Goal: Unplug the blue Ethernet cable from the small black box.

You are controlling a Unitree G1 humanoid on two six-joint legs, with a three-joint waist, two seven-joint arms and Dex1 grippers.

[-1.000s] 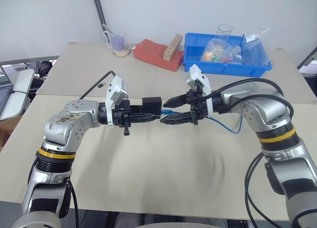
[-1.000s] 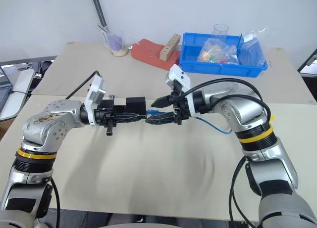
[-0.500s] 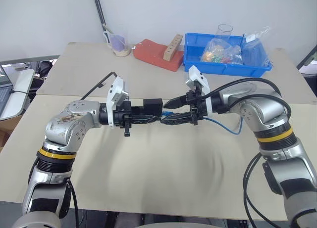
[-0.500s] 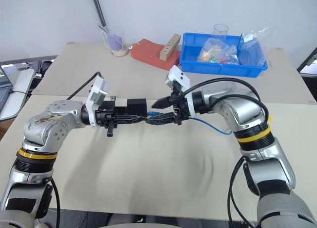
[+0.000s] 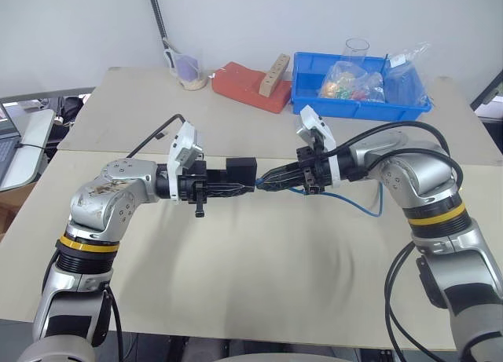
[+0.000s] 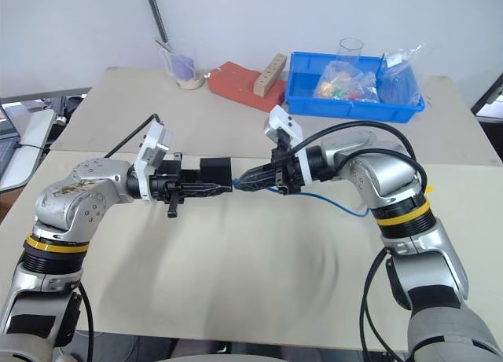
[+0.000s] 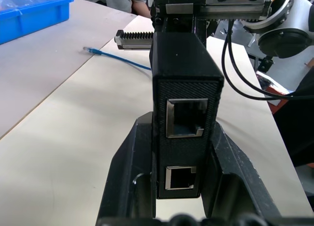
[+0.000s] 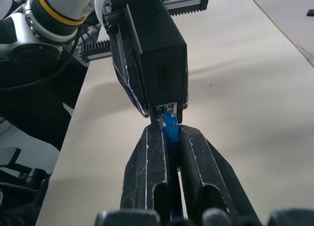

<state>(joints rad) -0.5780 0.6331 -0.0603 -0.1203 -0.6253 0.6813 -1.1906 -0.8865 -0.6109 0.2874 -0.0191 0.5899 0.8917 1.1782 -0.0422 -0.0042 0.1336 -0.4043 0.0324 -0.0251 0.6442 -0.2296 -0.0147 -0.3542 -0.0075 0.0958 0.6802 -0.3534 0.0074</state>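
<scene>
1. Now, starting at the left of the head views, we are seeing a grey side table (image 5: 27,150) beside the beige table (image 5: 236,276), and at the far edge a measuring cup (image 5: 187,68).
2. We are holding our left gripper (image 5: 236,188) level above the table, its jaws clamped on the small black box (image 5: 240,172), which is sitting between the two grippers in mid-air.
3. Our left wrist view is showing what the head views are hiding: the box's (image 7: 185,88) near face with two metal-framed sockets, both vacant, and our fingers (image 7: 127,177) pressing its sides.
4. We are meeting the box with our right gripper (image 5: 267,181), jaws pinched together on the blue Ethernet cable (image 5: 357,205) right at its plug.
5. Our right wrist view is revealing the other face: the blue plug end (image 8: 170,128) is sitting in a socket at the box's (image 8: 157,54) lower edge, squeezed between our fingers (image 8: 147,162).
6. Rightward, the cable is trailing under our right arm onto the table; the left wrist view is showing its free end (image 7: 88,50) lying flat.
7. Behind, we are seeing a red pad (image 5: 247,87) with a wooden block (image 5: 273,73), then a blue bin (image 5: 361,107).
</scene>
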